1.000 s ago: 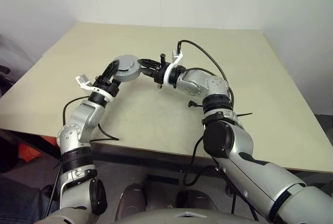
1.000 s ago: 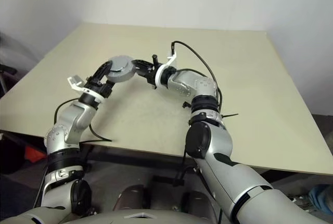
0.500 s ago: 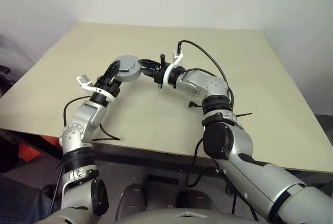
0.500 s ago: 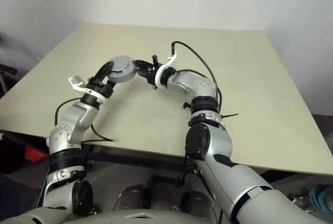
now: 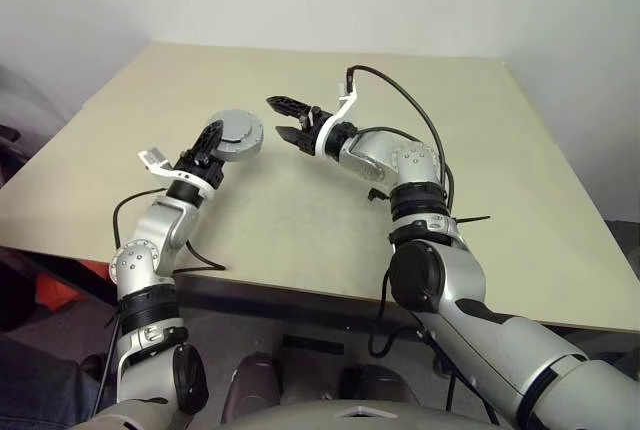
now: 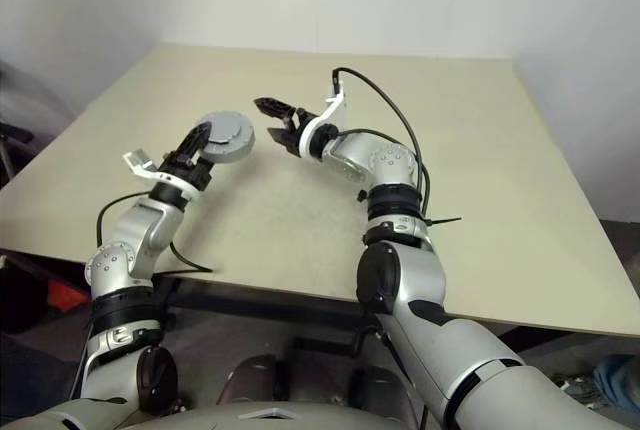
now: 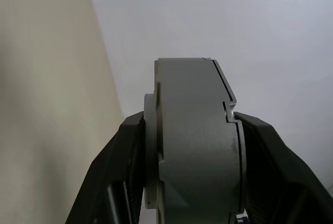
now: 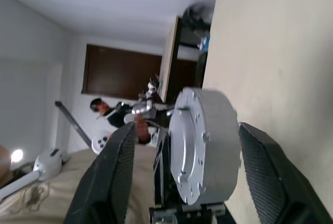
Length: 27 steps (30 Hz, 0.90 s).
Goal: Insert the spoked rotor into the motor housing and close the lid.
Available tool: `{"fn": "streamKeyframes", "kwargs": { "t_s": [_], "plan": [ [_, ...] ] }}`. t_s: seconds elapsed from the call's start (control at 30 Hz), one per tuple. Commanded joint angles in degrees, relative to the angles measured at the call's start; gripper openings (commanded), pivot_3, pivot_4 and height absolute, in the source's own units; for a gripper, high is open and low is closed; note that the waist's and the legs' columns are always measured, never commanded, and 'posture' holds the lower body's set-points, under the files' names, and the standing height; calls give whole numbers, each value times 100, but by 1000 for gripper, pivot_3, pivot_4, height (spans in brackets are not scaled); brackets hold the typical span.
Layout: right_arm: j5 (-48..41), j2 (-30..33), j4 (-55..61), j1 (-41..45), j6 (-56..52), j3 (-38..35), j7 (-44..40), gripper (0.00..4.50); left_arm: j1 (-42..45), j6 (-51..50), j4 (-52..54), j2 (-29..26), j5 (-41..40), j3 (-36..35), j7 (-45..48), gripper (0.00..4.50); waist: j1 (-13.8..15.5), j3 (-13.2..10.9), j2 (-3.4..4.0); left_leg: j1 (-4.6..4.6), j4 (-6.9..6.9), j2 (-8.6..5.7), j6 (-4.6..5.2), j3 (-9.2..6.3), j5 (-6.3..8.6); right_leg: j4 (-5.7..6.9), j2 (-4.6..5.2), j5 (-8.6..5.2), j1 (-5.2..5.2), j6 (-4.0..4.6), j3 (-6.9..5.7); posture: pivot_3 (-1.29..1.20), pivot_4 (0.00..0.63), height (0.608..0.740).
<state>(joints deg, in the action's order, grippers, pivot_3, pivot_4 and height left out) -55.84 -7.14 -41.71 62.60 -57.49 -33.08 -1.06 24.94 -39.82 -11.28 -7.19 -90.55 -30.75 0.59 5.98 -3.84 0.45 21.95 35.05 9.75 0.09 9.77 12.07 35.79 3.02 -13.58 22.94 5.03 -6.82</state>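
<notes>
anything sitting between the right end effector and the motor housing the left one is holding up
Nothing visible. The left end effector holds the motor housing clamped above the table, and the right end effector is open beside it with only a bare gap of air between its fingertips and the housing.

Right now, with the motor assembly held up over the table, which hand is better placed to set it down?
The left hand: it is clamped on the round grey motor housing. The right hand is open, empty and clear of it above the table.
</notes>
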Motion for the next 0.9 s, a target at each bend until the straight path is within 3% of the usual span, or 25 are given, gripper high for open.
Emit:
{"fn": "streamKeyframes", "kwargs": {
  "t_s": [0.03, 0.23, 0.9],
  "plan": [
    [26, 30, 131, 56, 263, 35, -76, 3406, 120, 210, 174, -18, 13, -163, 99, 2234, 0, 0, 0, 0, 0, 0, 0, 0, 0, 0, 0, 0, 0, 0, 0, 0, 0, 740],
    [62, 207, -45, 91, 494, -78, 0, 3406, -139, 887, 33, -102, 449, -608, -134, 2234, -30, 1, -1, -3, 1, 0, 0, 0, 0, 0, 0, 0, -2, 0, 0, 0, 0, 740],
    [-154, 254, -432, 208, 290, -320, 218, 3406, -317, 1333, -344, -258, 1130, -1116, -707, 2234, -19, -1, -34, -43, 3, 1, -3, -8, -1, -2, -2, 0, -51, -13, 0, 0, 0, 740]
  ]
}}
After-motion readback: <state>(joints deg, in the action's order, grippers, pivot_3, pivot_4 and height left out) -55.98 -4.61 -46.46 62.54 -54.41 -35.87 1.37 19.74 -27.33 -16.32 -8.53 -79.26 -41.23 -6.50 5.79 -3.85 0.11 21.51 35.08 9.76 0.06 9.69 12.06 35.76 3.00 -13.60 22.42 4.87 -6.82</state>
